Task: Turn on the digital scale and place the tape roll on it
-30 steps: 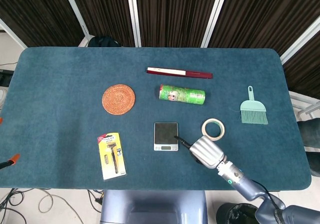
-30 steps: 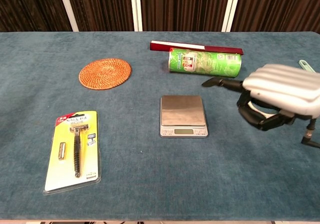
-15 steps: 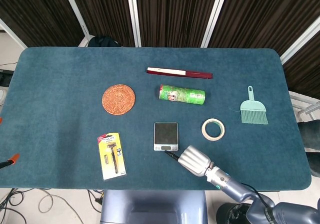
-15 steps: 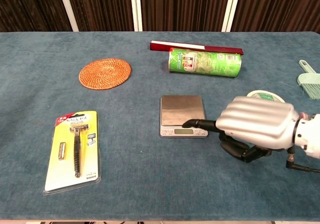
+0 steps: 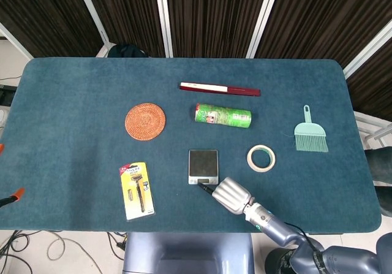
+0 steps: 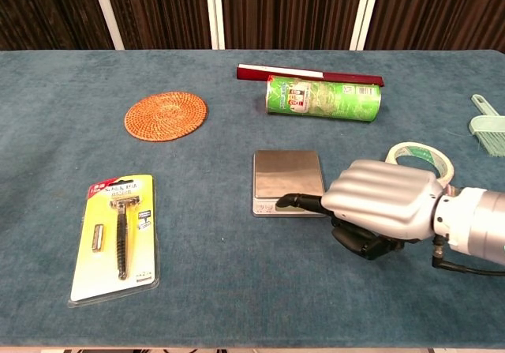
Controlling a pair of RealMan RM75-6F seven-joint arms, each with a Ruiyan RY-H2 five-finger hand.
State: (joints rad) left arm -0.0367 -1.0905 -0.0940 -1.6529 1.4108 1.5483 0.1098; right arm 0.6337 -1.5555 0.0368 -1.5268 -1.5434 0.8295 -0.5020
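The small silver digital scale (image 5: 203, 163) (image 6: 287, 174) lies flat near the table's front middle. The beige tape roll (image 5: 261, 158) (image 6: 422, 155) lies flat on the cloth just right of it. My right hand (image 5: 231, 195) (image 6: 379, 211) is low at the scale's front right, with one dark finger (image 6: 296, 202) stretched out and the others curled under. That fingertip is at the scale's front panel, near its left end; whether it presses I cannot tell. The hand holds nothing. My left hand shows only its tips, at the far left edge of the head view.
A woven orange coaster (image 5: 145, 121) and a yellow razor pack (image 5: 136, 190) lie to the left. A green can (image 5: 223, 116) lies on its side behind the scale, with a red flat box (image 5: 220, 89) beyond it. A teal hand brush (image 5: 310, 132) is at the far right.
My right hand has swung left and toward the table's front. Its outstretched finger went from above the scale's right side to the front panel.
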